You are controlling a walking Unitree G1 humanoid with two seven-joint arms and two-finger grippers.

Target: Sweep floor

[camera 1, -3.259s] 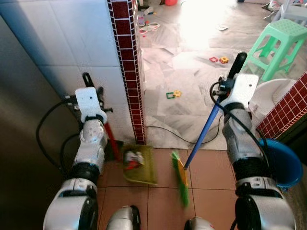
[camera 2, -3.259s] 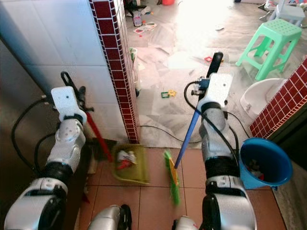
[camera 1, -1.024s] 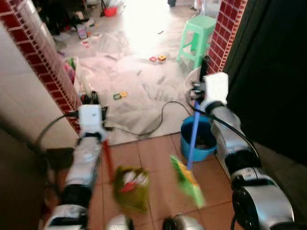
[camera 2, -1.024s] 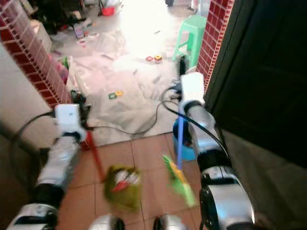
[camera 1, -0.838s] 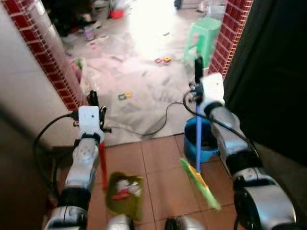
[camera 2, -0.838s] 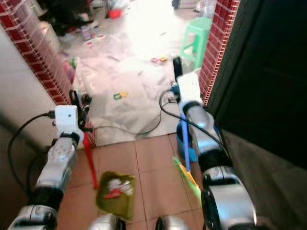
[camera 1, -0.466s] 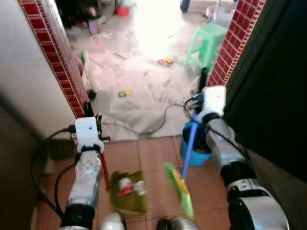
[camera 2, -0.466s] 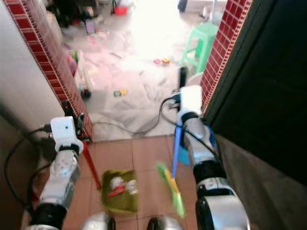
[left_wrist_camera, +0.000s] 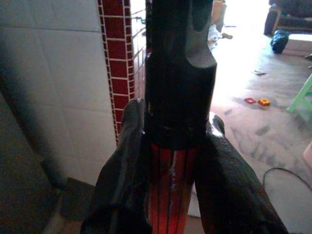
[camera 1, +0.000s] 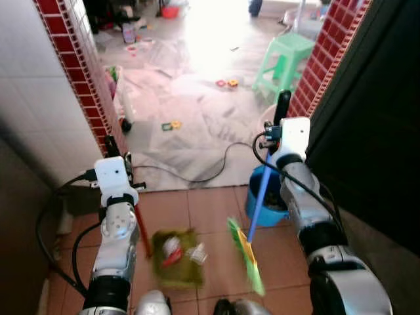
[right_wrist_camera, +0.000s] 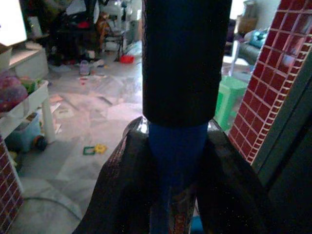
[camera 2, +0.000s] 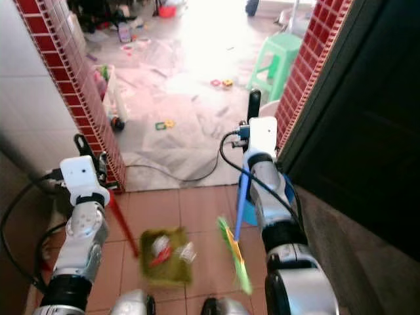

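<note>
Litter sat in the green plastic dustpan [camera 1: 176, 257] at lower centre because I kept the left gripper [left_wrist_camera: 173, 146] pinching its red handle [camera 1: 141, 226] and the right gripper [right_wrist_camera: 175, 146] pinching the blue-handled green broom [camera 1: 245, 254] beside it, ready for tipping, I judged.

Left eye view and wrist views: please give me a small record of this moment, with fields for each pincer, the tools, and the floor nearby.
left pincer: shut on the red handle of the dustpan
dustpan: green, low over the brown tiles, litter inside
right pincer: shut on the blue broom handle
broom head: green, beside the dustpan
blue bucket: behind the broom handle
green stool: on the pale floor beyond
cable: black, across that floor
</note>
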